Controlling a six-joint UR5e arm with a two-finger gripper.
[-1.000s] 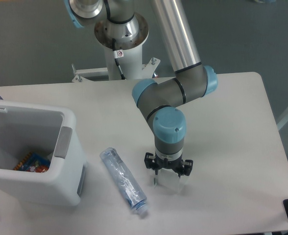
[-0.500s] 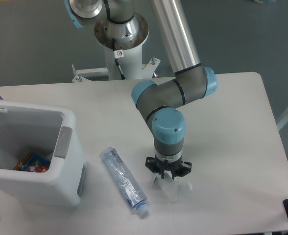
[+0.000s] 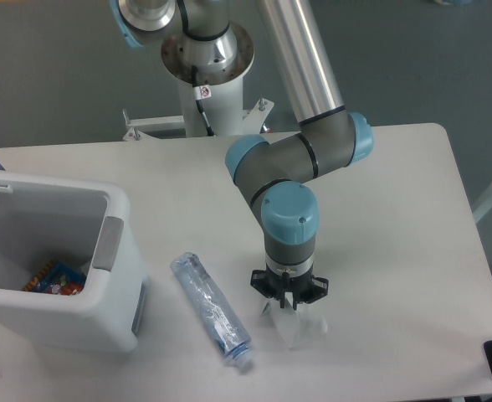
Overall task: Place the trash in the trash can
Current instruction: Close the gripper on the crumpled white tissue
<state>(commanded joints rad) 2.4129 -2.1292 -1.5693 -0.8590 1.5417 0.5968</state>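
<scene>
Fingers drawn together since a second ago, hand (image 3: 289,303) pinching crumpled white packet (image 3: 300,325), pale against table.

Over the last second my gripper (image 3: 288,303), low and right of centre in the frame, has drawn its fingers in from a wide spread to pinch the white packet (image 3: 299,323). The packet has shifted slightly toward the lower right, now bulging out past my fingers on that side.

White table (image 3: 413,218) with rounded corners, grey floor (image 3: 53,75) behind, even light
</scene>
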